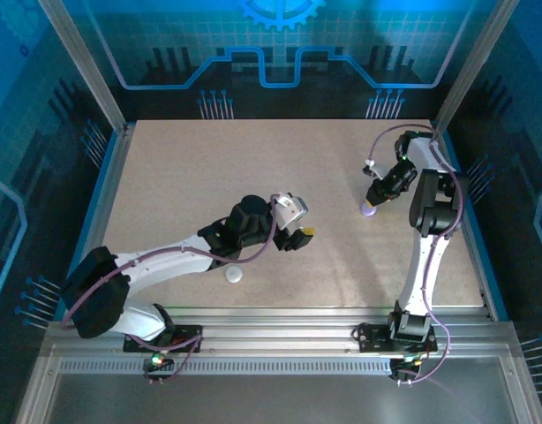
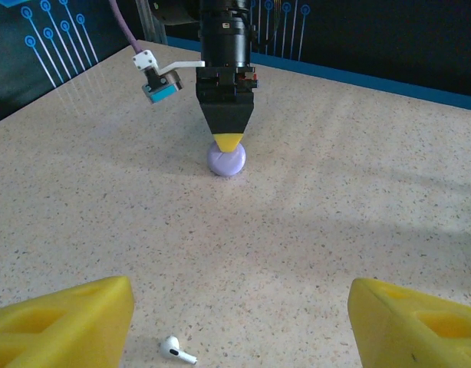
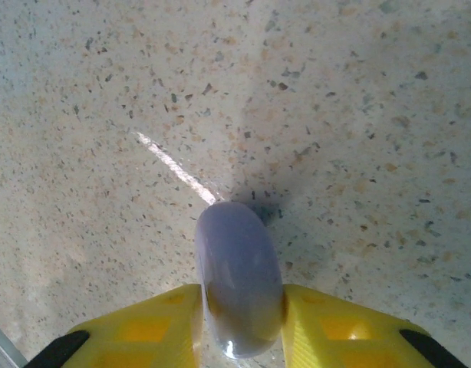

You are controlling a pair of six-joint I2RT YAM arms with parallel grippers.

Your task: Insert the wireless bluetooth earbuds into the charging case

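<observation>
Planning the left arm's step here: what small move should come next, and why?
Probably lower the left gripper around the white earbud and close: its jaws stand open, the earbud lies on the table between its fingers, nearer the left one, while the right gripper clasps the purple charging case.

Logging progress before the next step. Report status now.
Left tool open, empty; white earbud loose on the table beside it. Right tool straddles purple case, grip unclear. Nothing blocks the earbud.
</observation>
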